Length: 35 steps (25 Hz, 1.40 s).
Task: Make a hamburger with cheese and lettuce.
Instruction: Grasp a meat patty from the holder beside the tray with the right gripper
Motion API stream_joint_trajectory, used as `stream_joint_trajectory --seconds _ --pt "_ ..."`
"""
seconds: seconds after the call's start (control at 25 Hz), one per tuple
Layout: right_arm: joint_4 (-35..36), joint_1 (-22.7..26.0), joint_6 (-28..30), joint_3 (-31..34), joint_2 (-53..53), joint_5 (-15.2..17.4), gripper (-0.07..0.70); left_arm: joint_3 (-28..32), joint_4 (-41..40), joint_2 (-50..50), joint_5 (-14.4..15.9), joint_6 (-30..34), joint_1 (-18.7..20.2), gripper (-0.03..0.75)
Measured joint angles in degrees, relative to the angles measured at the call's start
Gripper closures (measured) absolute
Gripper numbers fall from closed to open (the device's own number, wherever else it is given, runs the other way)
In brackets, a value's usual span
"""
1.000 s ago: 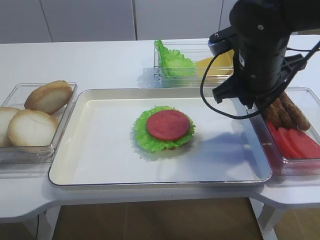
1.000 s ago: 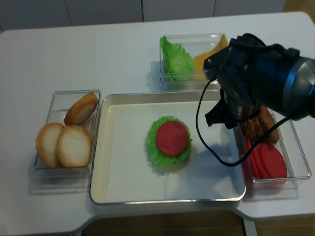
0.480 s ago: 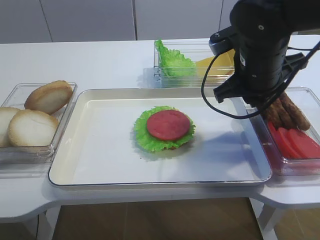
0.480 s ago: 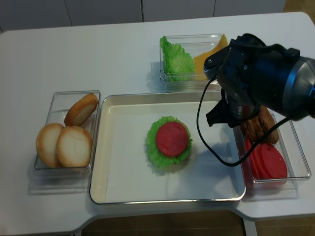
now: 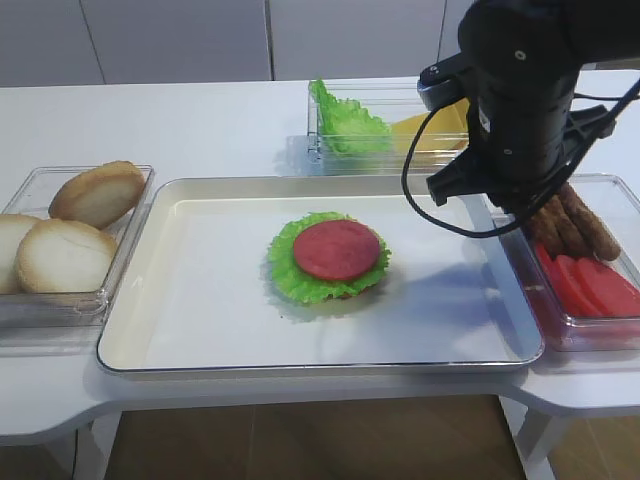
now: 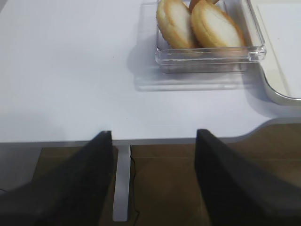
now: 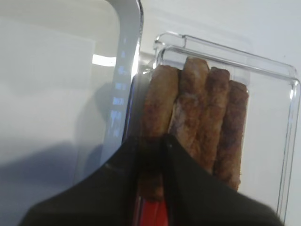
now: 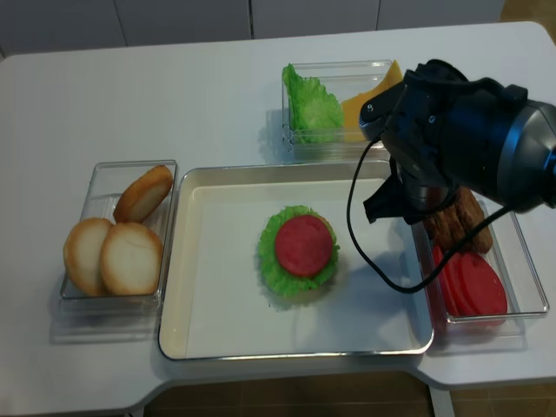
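The hamburger (image 5: 330,258) lies mid-tray as a frilly green leaf with a round red slice on top; its bun base is hidden under the leaf. The yellow cheese (image 5: 432,130) leans in the back container beside loose lettuce (image 5: 345,120). My right gripper (image 7: 150,140) reaches into the right-hand container, its fingers pressed against both sides of the leftmost brown patty (image 7: 157,99), which stands on edge. In the high views the black right arm (image 5: 520,100) hides these jaws. My left gripper (image 6: 154,134) hangs open and empty over the table's front edge.
Several more patties (image 7: 211,108) stand beside the gripped one, with red slices (image 5: 592,285) in the same clear container (image 8: 532,278). Bun halves (image 5: 65,255) fill the left container. The metal tray (image 5: 200,320) sits between the two containers, its rim close to the right gripper.
The right arm has stayed almost still over the patty container. The hamburger, buns and cheese have not moved.
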State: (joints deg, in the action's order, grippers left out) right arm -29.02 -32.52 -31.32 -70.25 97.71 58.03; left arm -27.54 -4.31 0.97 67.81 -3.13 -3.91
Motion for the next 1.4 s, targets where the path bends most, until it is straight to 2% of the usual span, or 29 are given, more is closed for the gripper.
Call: stream_joint_trajectory --seconds 0.2,1.4 --pt "0.0 0.0 -0.22 0.0 0.09 0.1 0.521 0.0 0.0 0.0 0.0 0.0 0.0 0.3" --pt "-0.5 0.0 -1.5 0.0 0.09 0.0 0.524 0.0 0.0 0.0 0.0 0.0 0.0 0.3"
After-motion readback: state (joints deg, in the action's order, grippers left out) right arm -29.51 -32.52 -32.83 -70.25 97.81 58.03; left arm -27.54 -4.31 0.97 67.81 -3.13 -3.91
